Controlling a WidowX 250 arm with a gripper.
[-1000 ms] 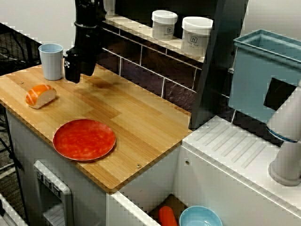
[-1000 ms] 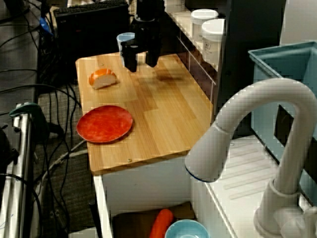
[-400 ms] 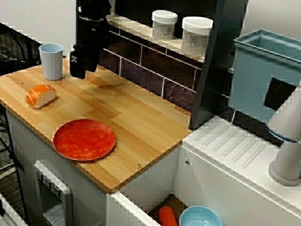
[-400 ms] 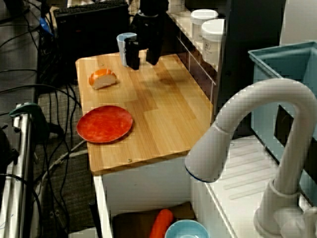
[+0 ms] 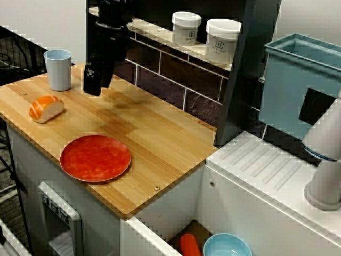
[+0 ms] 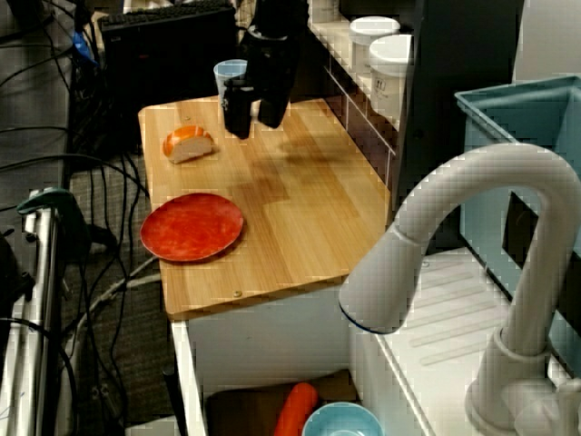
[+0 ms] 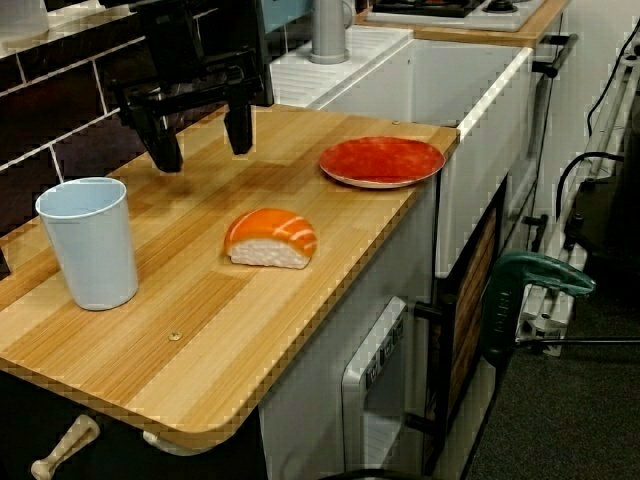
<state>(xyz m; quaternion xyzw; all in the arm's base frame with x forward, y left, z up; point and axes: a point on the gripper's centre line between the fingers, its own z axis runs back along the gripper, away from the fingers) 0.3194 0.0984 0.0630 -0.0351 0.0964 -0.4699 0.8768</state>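
Jaws stand spread with nothing between them. In the low view from the cup end you can see both black fingers point(image 7: 163, 140) pointing straight down, well apart from each other, with bare wood showing in the gap. They hang over the back part of the worktop point(image 5: 160, 133), close to the dark tiled wall point(image 5: 160, 69). In the view across the sink their shadow falls on the wood to one side of the tips, so you can read them as clear of the surface.

Nearest to them you have the pale blue cup point(image 5: 58, 69). It stands upright at the end of the worktop farthest from the sink point(image 5: 160, 213), near the jaws but not touching them. The salmon nigiri point(image 5: 46, 108) lies on the wood toward the front edge, near the cup and apart from both it and the jaws. The red plate point(image 5: 95, 158) sits flat by the front edge, between the nigiri and the sink end.

On the shelf point(image 5: 160, 36) above the tiles you will find two white jars point(image 5: 186, 28) side by side. Past the worktop are the white drainer point(image 5: 266, 170), the white tap point(image 6: 454, 209) and a teal bin point(image 5: 298, 80). Down in the sink an orange carrot point(image 5: 188, 245) lies just beside a light blue bowl point(image 5: 226, 246).
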